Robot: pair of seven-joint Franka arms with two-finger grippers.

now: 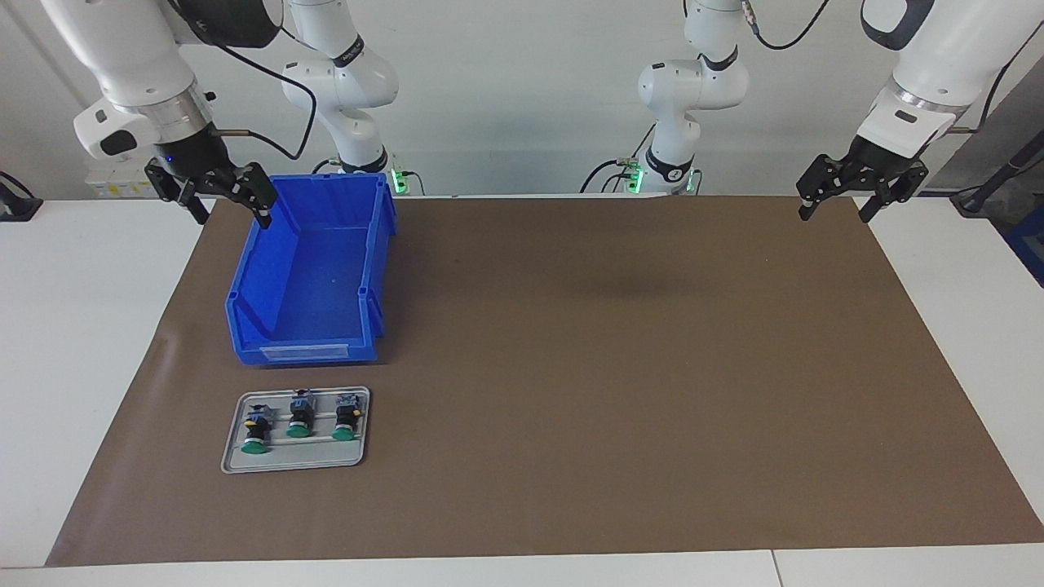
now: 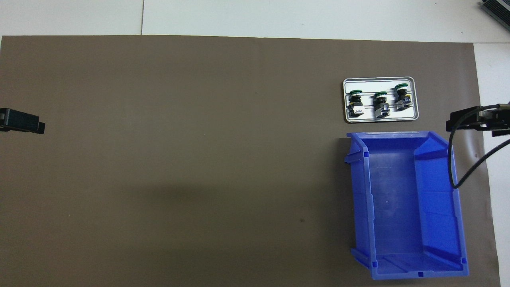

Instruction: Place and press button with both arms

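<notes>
Going across the facing view: right gripper (image 1: 222,196) up in the air over the edge of the brown mat (image 1: 571,367), just beside the blue bin's corner closest to the robots – fingers spread, nothing between them. Blue bin (image 1: 306,277) on the mat at the right arm's end, looks empty inside. Farther from the robots than the bin, just beside its low open end – a grey tray (image 1: 236,456) with three green-capped buttons lying on their sides in a row: first button (image 1: 256,430), second button (image 1: 300,416), third button (image 1: 347,416). Caps pointing away from the robots. Then lots of bare mat. Left gripper (image 1: 842,200) hanging over the mat's corner at the left arm's end, well apart from everything, fingers spread, holding nothing.
</notes>
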